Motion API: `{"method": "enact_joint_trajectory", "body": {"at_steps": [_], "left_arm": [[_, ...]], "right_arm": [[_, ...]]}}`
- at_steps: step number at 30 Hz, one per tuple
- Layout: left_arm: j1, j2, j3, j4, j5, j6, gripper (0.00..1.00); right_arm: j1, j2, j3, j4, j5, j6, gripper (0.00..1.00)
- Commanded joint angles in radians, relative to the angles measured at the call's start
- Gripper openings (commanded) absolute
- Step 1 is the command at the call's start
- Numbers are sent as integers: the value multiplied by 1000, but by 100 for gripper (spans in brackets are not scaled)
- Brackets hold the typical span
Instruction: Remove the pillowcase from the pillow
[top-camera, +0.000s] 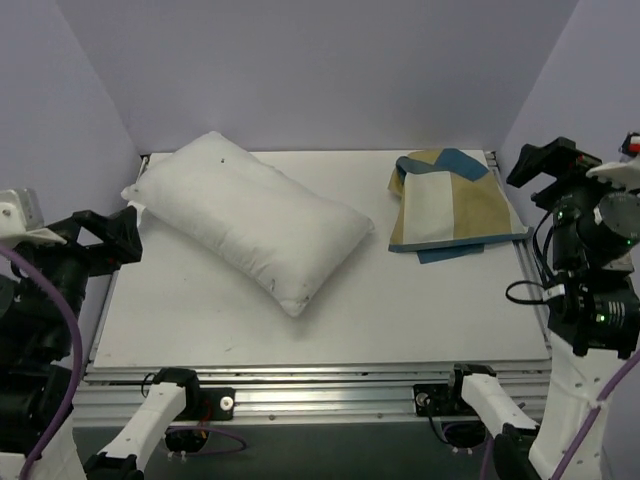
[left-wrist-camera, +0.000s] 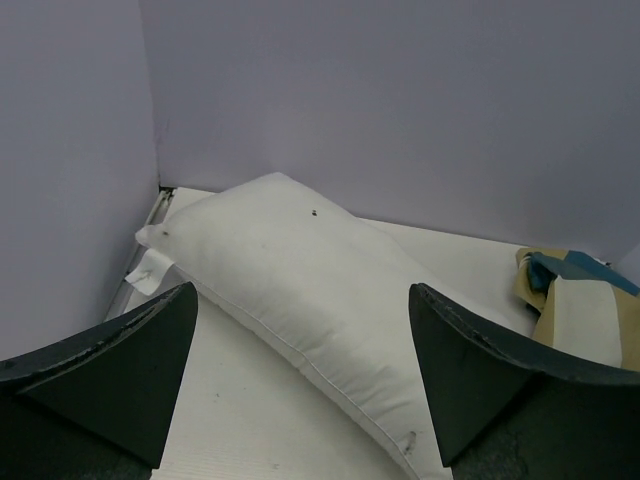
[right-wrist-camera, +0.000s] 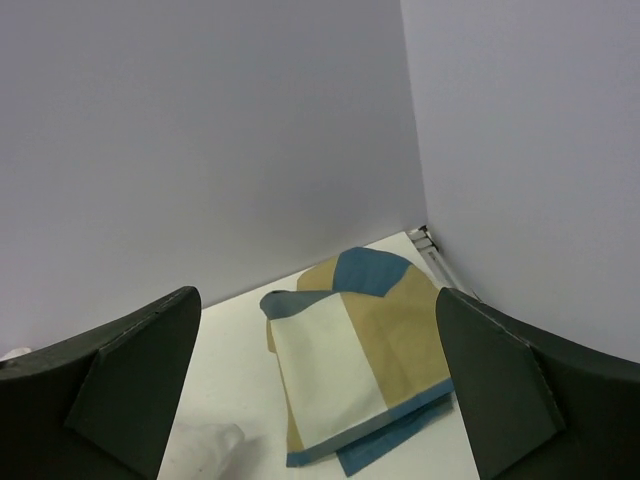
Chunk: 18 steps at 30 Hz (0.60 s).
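Bare pillow (top-camera: 250, 220) at ten o'clock, folded pillowcase (top-camera: 455, 205) at two, inner layers hidden; left gripper (left-wrist-camera: 302, 295), right gripper (right-wrist-camera: 318, 295) spread, empty

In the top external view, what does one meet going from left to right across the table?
First the left gripper, then the white pillow, then the patchwork pillowcase, then the right gripper.

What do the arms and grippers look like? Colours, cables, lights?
White links and black joints on both arms, with purple cables running along them. The left gripper and right gripper are black, with broad matte wedge-shaped fingers. Small green lights glow on the right arm's joints.
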Motion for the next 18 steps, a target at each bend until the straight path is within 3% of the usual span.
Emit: {"method": "enact_joint_trajectory", "body": {"at_steps": [1,7,18], "left_arm": [[0,-70,-12,-65,-73,37,94],[-3,-166,-9,-143,-87,31,94],[-23,-276,-93,-171,-234,25,94]], "right_arm": [[51,-142,-101,-11,162,-37,99],[151,-334,-215,37,312,-17,100],[250,-468,-288,20,400,-60,100]]}}
